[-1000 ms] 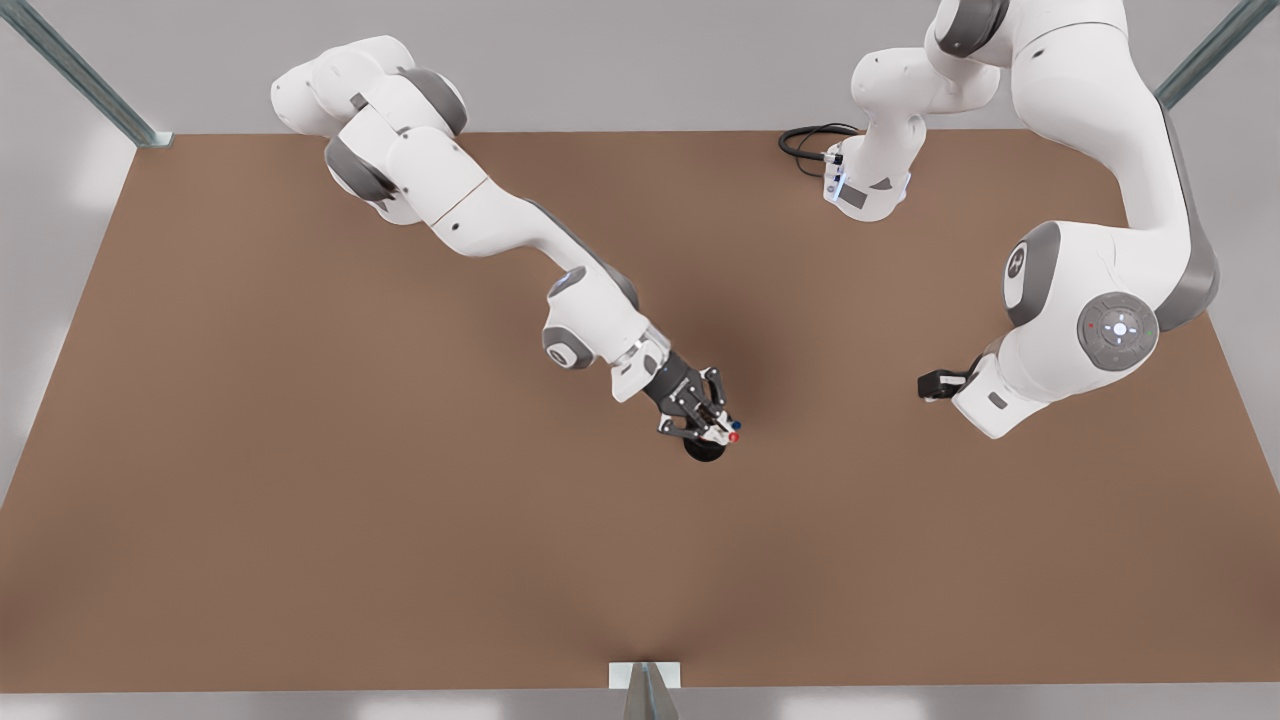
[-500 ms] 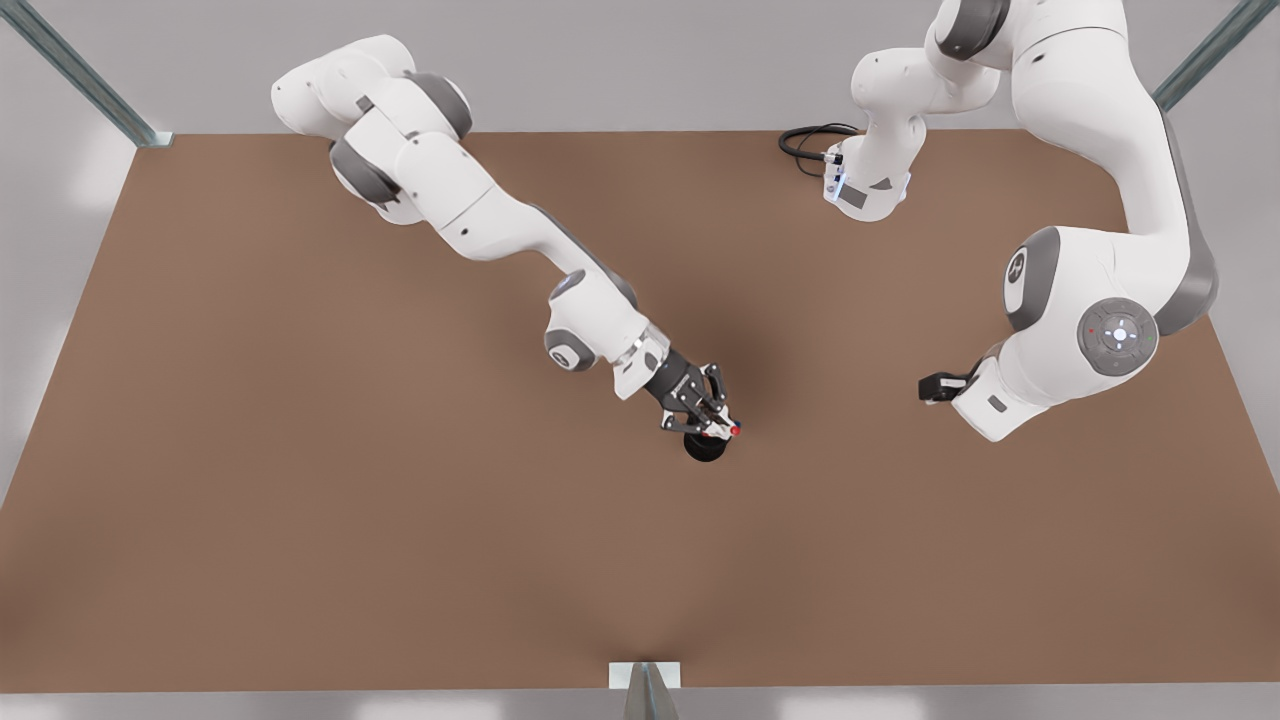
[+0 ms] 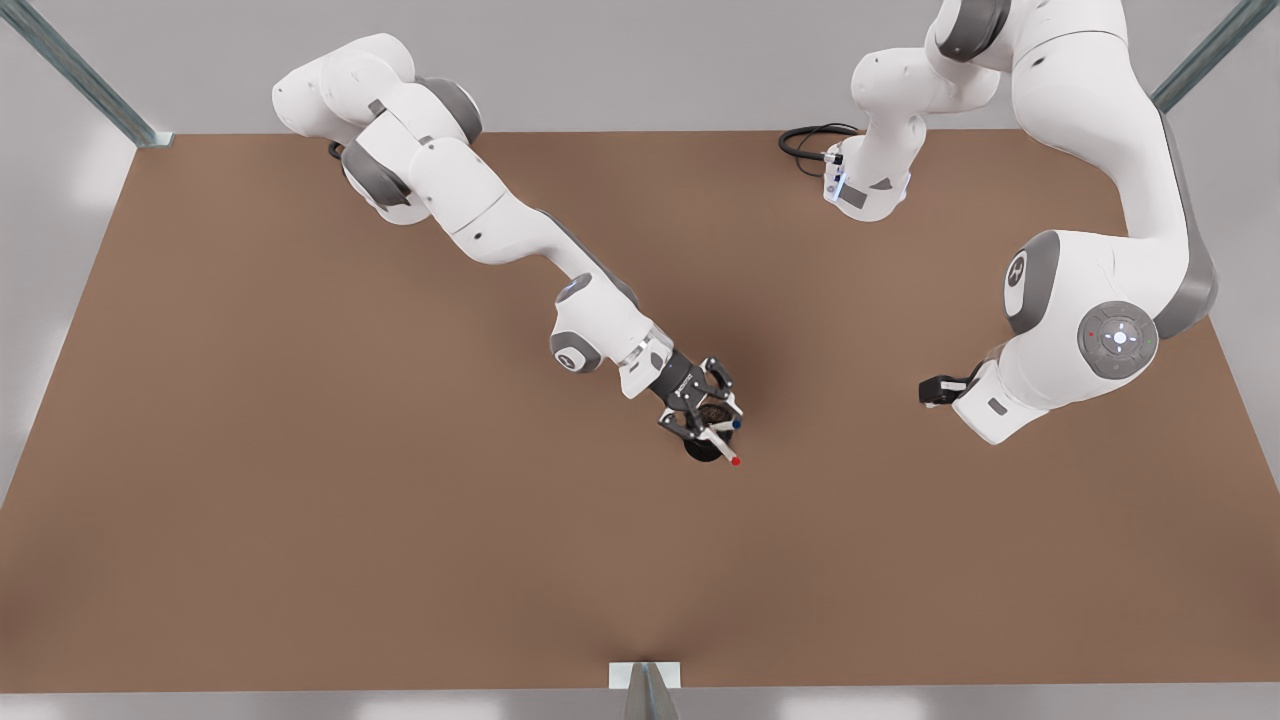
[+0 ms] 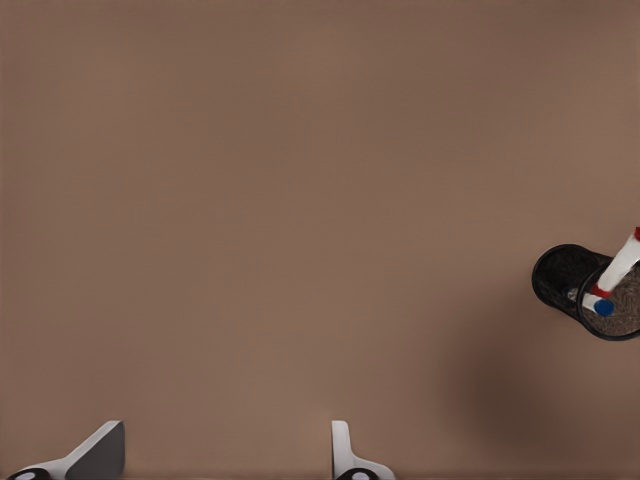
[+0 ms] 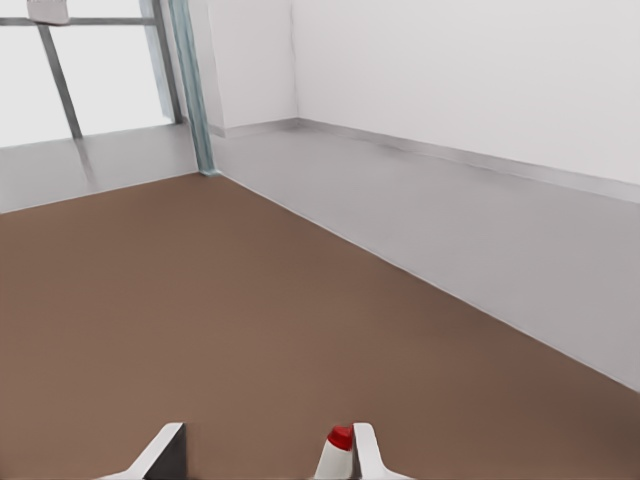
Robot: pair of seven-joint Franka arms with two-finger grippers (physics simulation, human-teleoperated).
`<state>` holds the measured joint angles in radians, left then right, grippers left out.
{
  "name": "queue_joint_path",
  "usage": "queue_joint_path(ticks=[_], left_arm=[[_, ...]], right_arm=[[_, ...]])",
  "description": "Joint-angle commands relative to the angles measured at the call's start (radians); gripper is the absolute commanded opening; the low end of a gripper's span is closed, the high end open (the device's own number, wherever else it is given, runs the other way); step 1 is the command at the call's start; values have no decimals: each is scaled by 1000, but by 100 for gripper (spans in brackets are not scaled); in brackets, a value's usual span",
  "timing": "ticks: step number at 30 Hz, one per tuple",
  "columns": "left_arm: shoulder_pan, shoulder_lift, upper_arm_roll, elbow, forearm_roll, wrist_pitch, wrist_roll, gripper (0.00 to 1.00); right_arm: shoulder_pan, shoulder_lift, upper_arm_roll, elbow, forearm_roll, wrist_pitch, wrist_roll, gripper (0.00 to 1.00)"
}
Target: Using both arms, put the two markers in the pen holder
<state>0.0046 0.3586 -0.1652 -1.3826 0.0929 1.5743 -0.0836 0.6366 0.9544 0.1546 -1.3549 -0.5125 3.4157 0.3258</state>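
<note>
The right gripper (image 3: pixel 705 416) hangs released just above the holder (image 3: pixel 698 453) at mid-tabletop. The red marker (image 3: pixel 725 452) stands in it, tilted toward the near edge beside the blue marker (image 3: pixel 737 424), its cap close to one finger (image 5: pixel 365 450), so retreat looks safest straight up. The left gripper (image 4: pixel 226 432), spread and empty, waits well apart toward the front view's right edge.

The pen holder (image 3: pixel 704 446), a small black mesh cup, stands upright on the brown table near its middle. The red-capped marker (image 3: pixel 725 450) leans in it, its white barrel slanting out over the rim with the red end uppermost. The blue-capped marker (image 4: pixel 603 307) stands inside the cup too, its dark blue tip just beside the red one's barrel
</note>
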Motion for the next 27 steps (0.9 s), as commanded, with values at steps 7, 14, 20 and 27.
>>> queue_joint_path(ticks=[7,14,20,27], left_arm=[[0,-1,0,4,1,0,7,100],[-12,-1,-5,5,1,0,8,100],[-12,-1,-7,5,-2,-14,67,100],[-12,-1,-7,4,-1,-14,67,100]], right_arm=[[-103,-109,65,5,37,-243,76,100],[-531,-643,125,-3,365,-1441,-5,100],[-577,-884,-132,-244,486,-1731,-298,100],[-558,-743,-165,-92,519,-1734,-340,100]])
